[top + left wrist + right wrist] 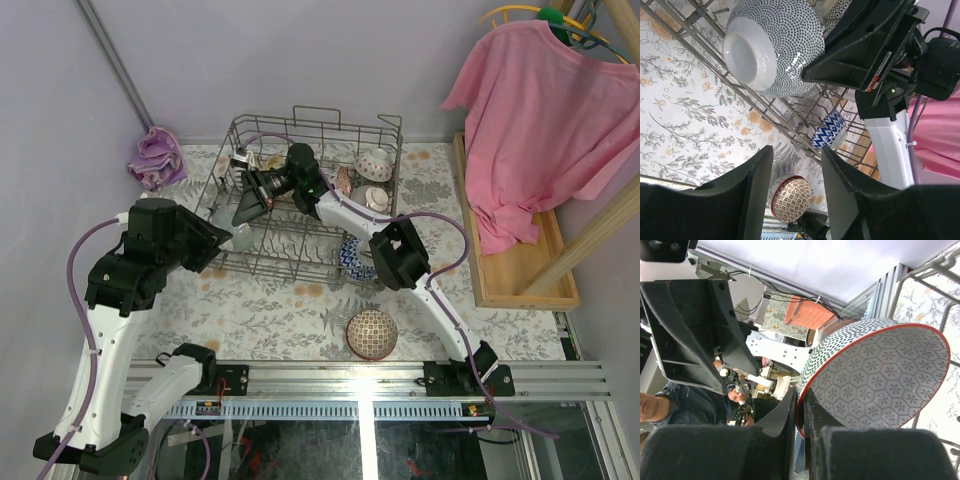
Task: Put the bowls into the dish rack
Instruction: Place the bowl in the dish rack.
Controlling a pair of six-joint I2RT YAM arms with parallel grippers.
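**Dotted bowl held at the rack's near left corner**

The right gripper (pixel 802 432) has its jaws clamped on the rim of a dotted bowl (pixel 875 375). One finger is inside the bowl and one outside. The bowl has a red rim, dark dots on the outside and a hexagon pattern inside. It is tipped well off level, and the left wrist view shows its plain white foot. The right arm reaches from the right across the dish rack (pixel 262 250), so the bowl hangs over the wires at the rack's near left corner. I cannot tell whether it touches the tines.

The left gripper (pixel 796 155) sits just beside that same corner, at the rack's left near side. Its jaws are partly open with nothing between them.

The rack stands at the middle of the flowered table (pixel 270 310). A floral bowl (pixel 373 165) sits at the far right of the rack, with a pink bowl (pixel 378 198) just near of it. A blue zigzag bowl (pixel 827 131) lies at the rack's near right corner, partly hidden under the right arm. Whether it is inside the wires or on the table is unclear.

A red-rimmed patterned bowl (pixel 372 333) stands upright on the table, near of the rack and well apart from it.

A purple cloth (pixel 157 158) lies at the far left, and a pink shirt (pixel 545 110) hangs at the far right.
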